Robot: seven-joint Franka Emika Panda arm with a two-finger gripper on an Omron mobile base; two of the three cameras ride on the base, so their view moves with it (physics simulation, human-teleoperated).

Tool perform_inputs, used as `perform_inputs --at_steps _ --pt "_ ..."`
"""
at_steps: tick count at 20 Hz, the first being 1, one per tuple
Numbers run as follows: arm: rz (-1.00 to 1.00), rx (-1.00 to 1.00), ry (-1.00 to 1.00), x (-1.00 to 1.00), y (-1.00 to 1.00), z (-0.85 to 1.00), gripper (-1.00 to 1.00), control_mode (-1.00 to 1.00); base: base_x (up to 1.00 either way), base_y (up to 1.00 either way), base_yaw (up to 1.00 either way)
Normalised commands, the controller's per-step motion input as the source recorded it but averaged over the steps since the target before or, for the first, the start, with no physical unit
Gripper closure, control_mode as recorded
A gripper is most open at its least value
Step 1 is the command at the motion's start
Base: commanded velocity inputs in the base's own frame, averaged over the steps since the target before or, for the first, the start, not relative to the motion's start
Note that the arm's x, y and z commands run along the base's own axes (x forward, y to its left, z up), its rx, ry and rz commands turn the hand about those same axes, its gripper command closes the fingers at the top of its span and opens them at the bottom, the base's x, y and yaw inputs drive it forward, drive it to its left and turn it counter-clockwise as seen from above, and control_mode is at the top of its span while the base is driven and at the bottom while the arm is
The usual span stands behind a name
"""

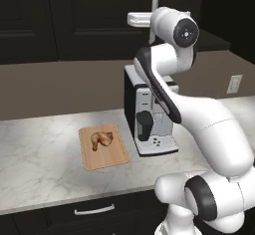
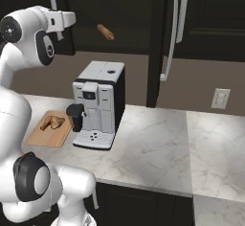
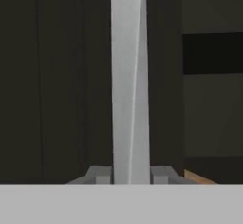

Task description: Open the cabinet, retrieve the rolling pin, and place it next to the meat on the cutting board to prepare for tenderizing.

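Pincer (image 3: pixel 131 176) narrow, fingertips either side of cabinet (image 2: pixel 119 14) handle (image 3: pixel 129 76) | rolling pin (image 2: pixel 105 32) inside cabinet, right door ajar | meat (image 1: pixel 101 139) on cutting board (image 1: pixel 110 158), bench (image 1: pixel 35 164) middle, left of coffee machine (image 1: pixel 149 114).

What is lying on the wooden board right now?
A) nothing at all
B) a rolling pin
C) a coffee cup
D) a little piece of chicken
D: a small golden-brown piece of meat lies alone on the cutting board, beside the coffee machine.
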Motion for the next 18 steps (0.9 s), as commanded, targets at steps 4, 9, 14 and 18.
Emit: perform_inputs --at_steps 4,9,14,18 --pt "0.06 0.00 0.01 -0.60 0.48 -0.16 1.00 -1.00 0.00 0.00 0.00" --pt "0.07 0.00 0.04 -0.58 0.55 -0.23 1.00 -1.00 0.00 0.00 0.00" --pt "0.05 0.00 0.08 -0.53 0.64 -0.24 1.00 -1.00 0.00 0.00 0.00" --pt "0.04 0.00 0.08 -0.33 0.67 -0.30 1.00 -1.00 0.00 0.00 0.00"
